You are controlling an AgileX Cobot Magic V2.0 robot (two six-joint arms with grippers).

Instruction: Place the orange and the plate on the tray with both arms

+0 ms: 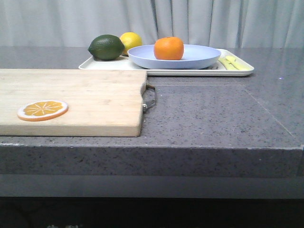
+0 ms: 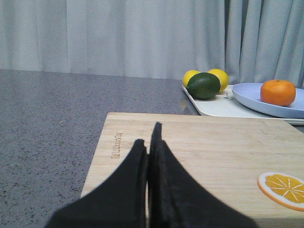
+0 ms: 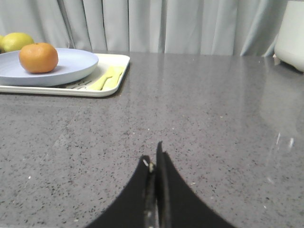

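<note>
Since the orange [image 1: 168, 48] already sits in the plate [image 1: 190, 59] and the plate rests on the tray [image 1: 161, 71] near the counter's far edge, I judge the placing done. My left gripper [image 2: 151, 149] hangs over the near part of the cutting board [image 1: 76, 99] with its fingers pressed together on nothing; my right gripper [image 3: 153, 166] hangs over bare counter [image 1: 213, 114], likewise closed and empty. If I had to handle them again, I'd expect the orange to be firm but prone to rolling, so I'd pinch it across its widest part. The plate looks stiff, smooth and likely slippery; I'd take it by the raised rim on the side facing the counter's right edge. A dark green fruit [image 1: 106, 47] and a lemon [image 1: 131, 41] crowd the tray's left end.
</note>
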